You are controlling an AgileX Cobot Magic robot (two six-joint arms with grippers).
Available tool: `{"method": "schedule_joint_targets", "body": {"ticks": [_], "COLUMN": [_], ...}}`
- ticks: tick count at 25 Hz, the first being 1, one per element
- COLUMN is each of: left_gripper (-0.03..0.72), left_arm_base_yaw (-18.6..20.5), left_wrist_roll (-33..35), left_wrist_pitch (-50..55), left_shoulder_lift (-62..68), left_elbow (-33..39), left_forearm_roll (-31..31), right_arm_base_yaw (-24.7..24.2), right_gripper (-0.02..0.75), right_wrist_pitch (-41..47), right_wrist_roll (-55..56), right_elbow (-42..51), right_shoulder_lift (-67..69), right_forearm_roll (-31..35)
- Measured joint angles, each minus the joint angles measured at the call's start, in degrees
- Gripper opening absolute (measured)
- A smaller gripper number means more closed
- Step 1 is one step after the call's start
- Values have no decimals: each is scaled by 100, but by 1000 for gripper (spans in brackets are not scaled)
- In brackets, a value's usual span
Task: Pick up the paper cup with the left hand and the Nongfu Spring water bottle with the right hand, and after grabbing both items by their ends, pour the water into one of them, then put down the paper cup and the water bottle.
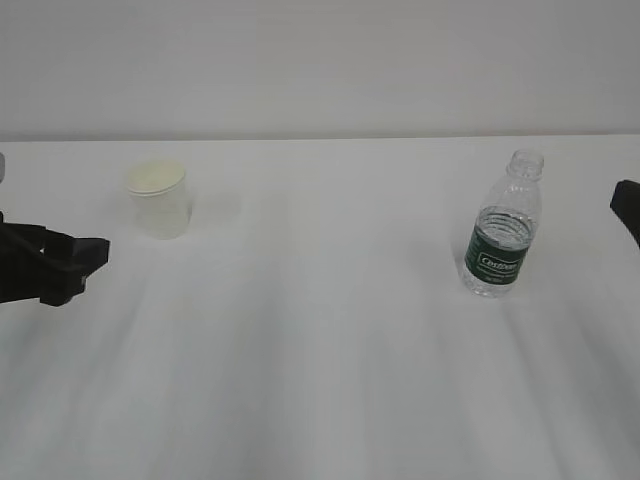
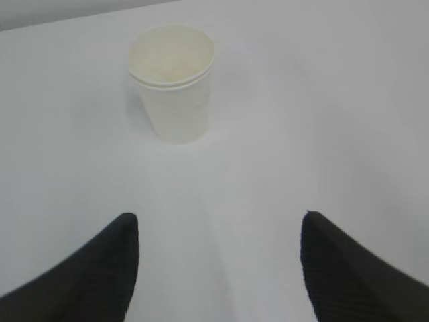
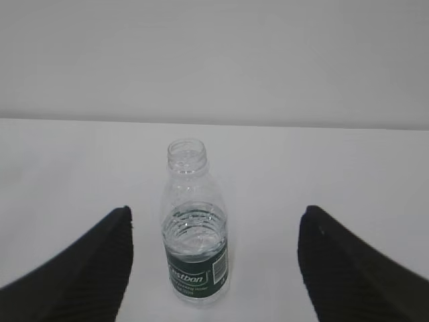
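White tabletop [image 1: 320,380] is being backed by a plain pale wall. On its left, the paper cup [image 1: 159,199] is being left upright, untouched, ahead of the left hand [image 2: 218,268], whose fingers [image 2: 100,275] are being held spread and empty. On the right, the water bottle [image 1: 503,227] is standing uncapped, water [image 3: 196,235] being visible inside, framed between the spread fingers [image 3: 348,275] of the right hand [image 3: 214,268], apart from both.

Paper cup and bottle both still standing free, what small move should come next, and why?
Probably ease both arms down. The left gripper is open with the paper cup upright ahead and a little left of centre, untouched. The right gripper is open with the uncapped water bottle upright ahead of its fingers. Nothing is held yet, so closing in comes before any grip.
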Motion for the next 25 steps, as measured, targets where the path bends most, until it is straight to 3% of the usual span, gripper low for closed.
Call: {"method": "schedule_joint_targets", "body": {"ticks": [6, 11, 16, 25], "left_gripper": [539, 539, 539, 539], "left_arm_base_yaw": [-12, -22, -22, -22], "left_wrist_roll": [0, -613, -778, -643], "left_wrist_pitch": [-654, -2380, -4311, -4794], "left_shoulder_lift": [212, 212, 212, 577], "left_elbow": [138, 1337, 2452, 2556], "left_forearm_roll": [22, 504, 874, 1290], "right_arm_base_yaw": [0, 0, 0, 0], "right_gripper": [574, 574, 574, 574], "right_wrist_pitch": [-157, -847, -1457, -3595], "right_wrist_roll": [239, 465, 547, 576], "right_elbow": [169, 493, 653, 1319], "right_shoulder_lift": [353, 801, 1198, 2034], "right_forearm_roll": [-260, -407, -758, -1406]}}
